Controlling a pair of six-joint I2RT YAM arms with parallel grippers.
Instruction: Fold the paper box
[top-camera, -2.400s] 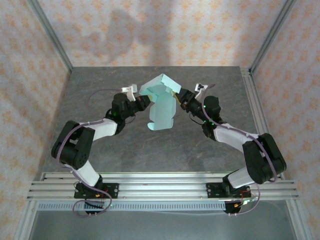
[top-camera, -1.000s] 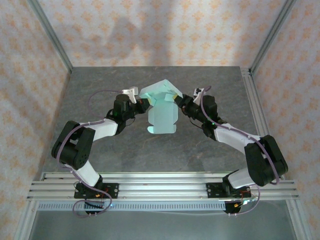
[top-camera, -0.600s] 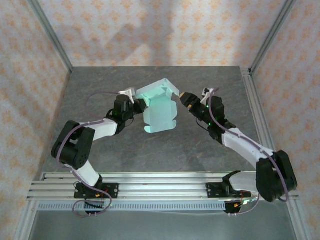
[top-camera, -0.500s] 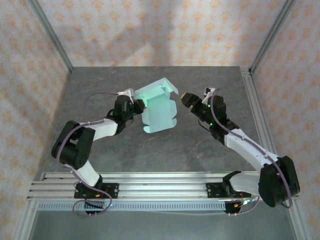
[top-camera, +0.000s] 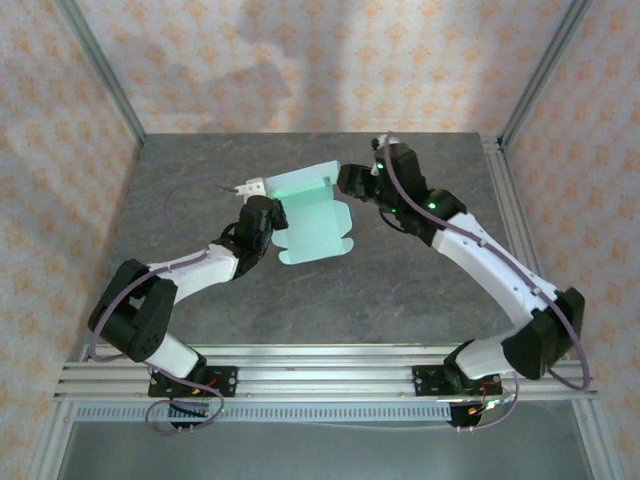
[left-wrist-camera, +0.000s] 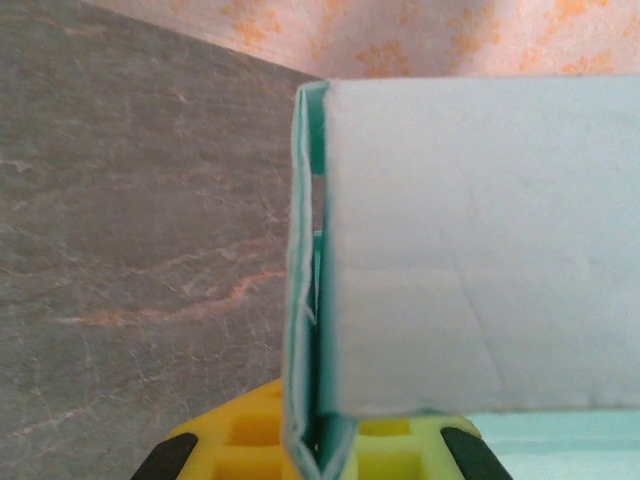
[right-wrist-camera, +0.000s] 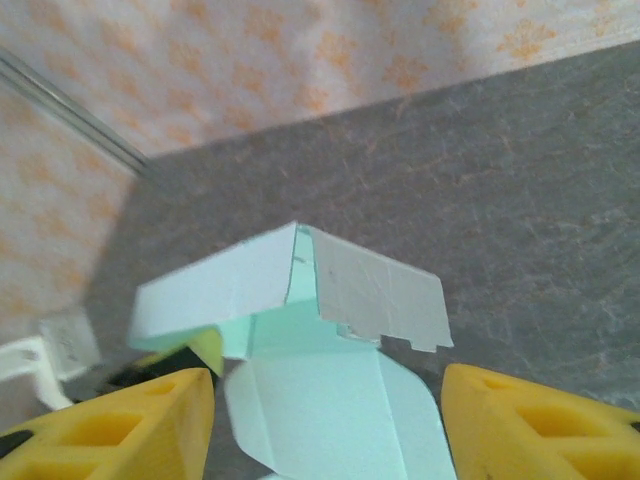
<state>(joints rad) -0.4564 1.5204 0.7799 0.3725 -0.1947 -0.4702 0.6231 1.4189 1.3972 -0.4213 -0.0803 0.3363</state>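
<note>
The paper box (top-camera: 318, 222) is a pale mint card sheet, partly folded, held up over the middle of the grey table. Its far panels bend into a roof-like ridge (right-wrist-camera: 300, 232), and a rounded flap (right-wrist-camera: 320, 400) hangs toward me. My left gripper (top-camera: 271, 216) is shut on the box's left edge; in the left wrist view the doubled card edge (left-wrist-camera: 305, 300) runs down between the yellow fingers (left-wrist-camera: 235, 440). My right gripper (top-camera: 349, 181) hovers at the box's far right corner, open. Its yellow fingers (right-wrist-camera: 110, 425) stand clear of the box.
The table (top-camera: 420, 280) is a grey stone-patterned slab. Aluminium posts (top-camera: 100, 75) stand at the back corners, a frame rail (top-camera: 503, 200) runs along the right edge, and the mounting rails (top-camera: 320, 365) lie along the near edge. Patterned walls enclose the space.
My right arm drew back from the box's right side, then rose and swung round to its far right corner, jaws open. The left gripper kept its hold and the box shifted slightly left.
</note>
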